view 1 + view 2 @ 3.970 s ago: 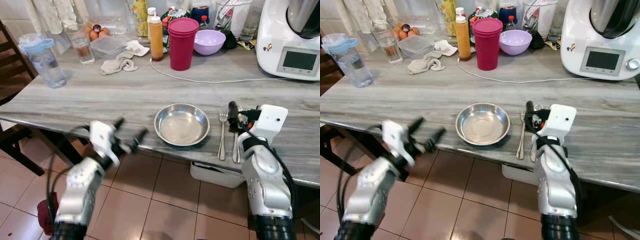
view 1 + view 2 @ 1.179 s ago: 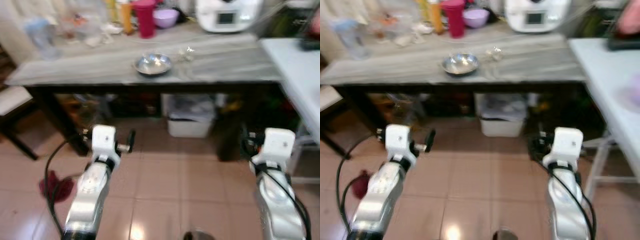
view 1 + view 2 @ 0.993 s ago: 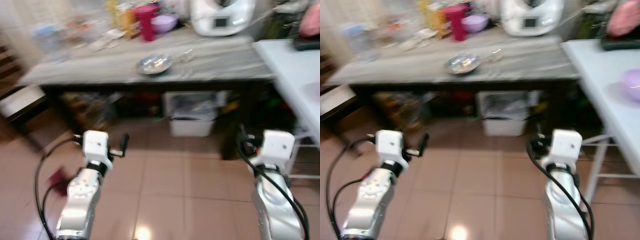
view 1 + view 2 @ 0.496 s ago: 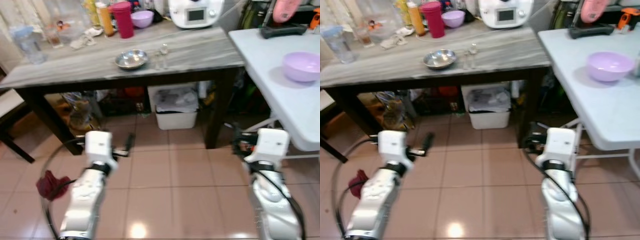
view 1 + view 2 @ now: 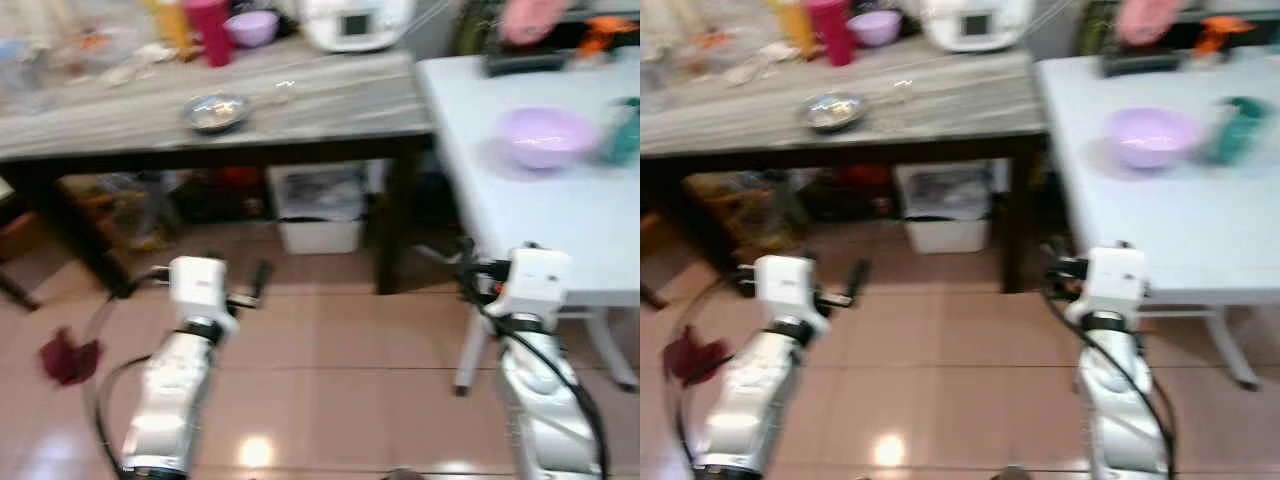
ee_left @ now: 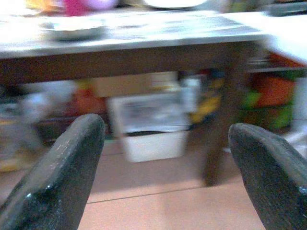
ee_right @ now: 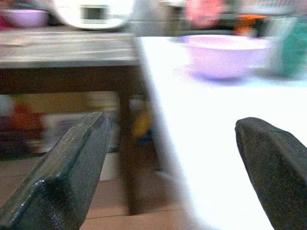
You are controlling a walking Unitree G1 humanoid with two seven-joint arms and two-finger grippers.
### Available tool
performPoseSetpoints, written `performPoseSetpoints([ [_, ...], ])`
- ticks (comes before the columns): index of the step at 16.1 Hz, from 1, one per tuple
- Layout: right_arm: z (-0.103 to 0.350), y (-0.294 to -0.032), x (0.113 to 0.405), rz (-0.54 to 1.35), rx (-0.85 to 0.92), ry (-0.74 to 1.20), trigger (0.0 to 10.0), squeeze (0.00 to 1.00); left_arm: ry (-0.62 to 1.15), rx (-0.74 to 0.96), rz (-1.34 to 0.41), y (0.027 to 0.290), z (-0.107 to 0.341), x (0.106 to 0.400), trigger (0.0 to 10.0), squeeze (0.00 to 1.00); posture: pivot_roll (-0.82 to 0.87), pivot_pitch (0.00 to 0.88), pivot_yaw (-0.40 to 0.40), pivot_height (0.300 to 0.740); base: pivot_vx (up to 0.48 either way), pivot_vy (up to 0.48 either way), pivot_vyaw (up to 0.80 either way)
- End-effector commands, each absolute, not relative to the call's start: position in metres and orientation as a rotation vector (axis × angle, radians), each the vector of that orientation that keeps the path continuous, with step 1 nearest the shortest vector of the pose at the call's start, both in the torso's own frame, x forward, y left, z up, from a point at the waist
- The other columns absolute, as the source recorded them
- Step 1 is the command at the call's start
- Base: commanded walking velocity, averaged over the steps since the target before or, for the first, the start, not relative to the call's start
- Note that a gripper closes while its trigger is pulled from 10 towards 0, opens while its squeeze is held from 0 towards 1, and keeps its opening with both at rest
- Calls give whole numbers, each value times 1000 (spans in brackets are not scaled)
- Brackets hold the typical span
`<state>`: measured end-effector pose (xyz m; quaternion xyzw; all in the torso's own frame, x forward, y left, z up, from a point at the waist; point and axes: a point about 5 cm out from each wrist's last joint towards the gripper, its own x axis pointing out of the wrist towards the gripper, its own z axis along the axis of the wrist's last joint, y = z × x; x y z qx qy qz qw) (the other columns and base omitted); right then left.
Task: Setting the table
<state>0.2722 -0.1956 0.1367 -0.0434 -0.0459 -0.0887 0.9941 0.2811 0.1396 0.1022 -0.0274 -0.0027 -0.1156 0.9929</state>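
The left tool point(image 6: 163, 182) is spread wide and holds nothing; it hangs over the tiled floor point(image 5: 330, 370), pointing at the storage under the grey desk point(image 5: 300, 100). Since four seconds ago the robot has backed well away from that desk and turned to its right: the steel plate point(image 5: 214, 111) and the cutlery beside it, formerly directly under the arms, now lie far off at upper left. Judged from this, the first place setting is laid and the robot is moving off to fetch another item.

The white desk point(image 5: 520, 200) has come into view on the right, carrying a lilac bowl point(image 5: 545, 135) and a green object point(image 5: 622, 130) too blurred to identify. The right tool point(image 7: 168, 177) is likewise spread wide and empty, pointing toward the edge of the white desk with the bowl ahead.
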Motion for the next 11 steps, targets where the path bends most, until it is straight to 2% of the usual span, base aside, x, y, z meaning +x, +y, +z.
performPoseSetpoints([
  [1, 137, -192, 272, -176, -68, -90, 10000, 0, -14, -41, -209, 149, 105, 284, 10000, 0, -210, 88, 85, 740, 0, -480, -781],
  [2, 137, -192, 273, -176, -68, -91, 10000, 0, -15, -41, -209, 148, 105, 284, 10000, 0, -211, 86, 84, 740, 0, -480, -506],
  [8, 139, -187, 274, -147, -99, -111, 10000, 0, -9, -40, -228, 143, 102, 283, 10000, 0, -209, 86, 87, 740, 0, -480, 0],
  [11, 137, -185, 274, -149, -98, -99, 10000, 0, -5, -49, -210, 146, 102, 284, 10000, 0, -208, 91, 92, 740, 0, 0, 0],
])
